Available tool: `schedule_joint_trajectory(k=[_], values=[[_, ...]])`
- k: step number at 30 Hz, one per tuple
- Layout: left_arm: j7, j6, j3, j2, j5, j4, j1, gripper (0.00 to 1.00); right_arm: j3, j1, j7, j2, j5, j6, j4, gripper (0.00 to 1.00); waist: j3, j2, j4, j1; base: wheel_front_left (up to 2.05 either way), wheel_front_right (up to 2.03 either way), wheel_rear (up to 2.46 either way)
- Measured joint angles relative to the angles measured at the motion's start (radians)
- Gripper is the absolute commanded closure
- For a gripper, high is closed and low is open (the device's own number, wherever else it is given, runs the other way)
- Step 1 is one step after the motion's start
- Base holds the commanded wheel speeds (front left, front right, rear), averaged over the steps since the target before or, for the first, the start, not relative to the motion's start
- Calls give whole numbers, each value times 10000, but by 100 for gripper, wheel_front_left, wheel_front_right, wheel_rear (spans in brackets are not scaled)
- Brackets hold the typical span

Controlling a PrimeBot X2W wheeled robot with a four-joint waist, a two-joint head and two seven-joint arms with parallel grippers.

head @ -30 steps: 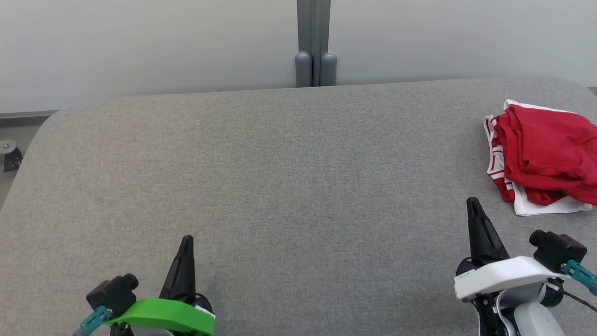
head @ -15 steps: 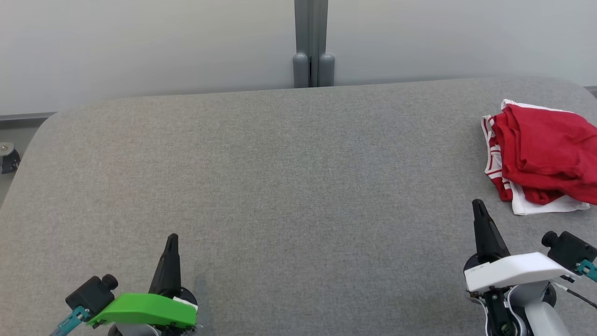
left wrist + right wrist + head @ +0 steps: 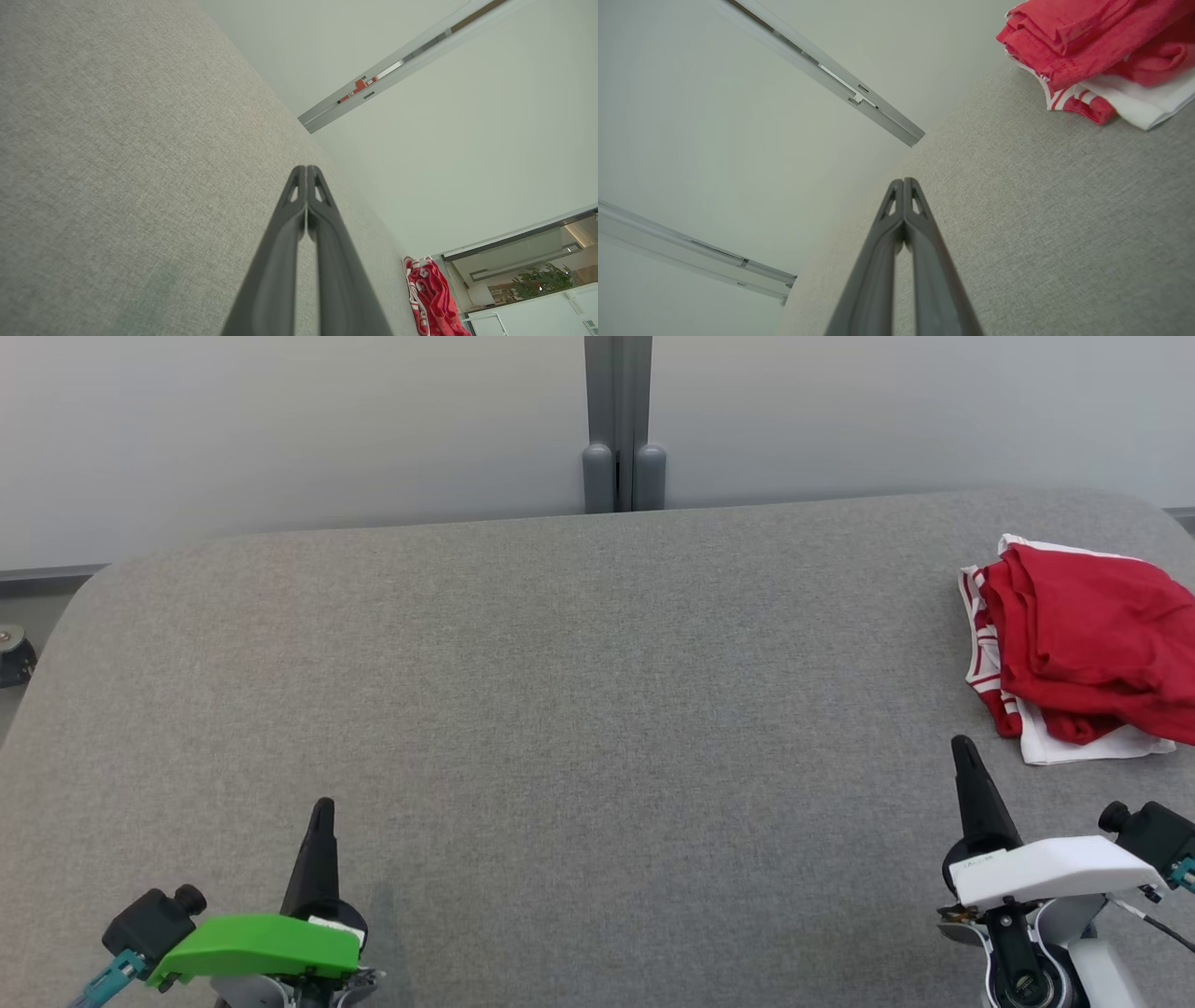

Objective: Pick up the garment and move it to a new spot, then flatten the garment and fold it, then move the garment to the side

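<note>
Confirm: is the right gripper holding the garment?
No, the red garment lies on the grey surface, apart from the right gripper, whose fingers are shut on nothing.

The left pincer is a pair of long, dark, tapering fingers with small slotted cut-outs near the tips, set in a bright green wrist shell. The right pincer is alike, but its wrist shell is white with tiny dark lettering. Each wrist carries a black camera block with a teal plug. A thin black cable trails from the right one.
</note>
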Motion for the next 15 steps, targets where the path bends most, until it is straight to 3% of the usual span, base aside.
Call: schedule_joint_trajectory(k=[15], values=[[424, -8, 391, 25, -1381, -38, -120, 100, -167, -62, 435, -17, 1695, -2, 92, 100, -21, 0, -59, 0, 0, 0, 0]])
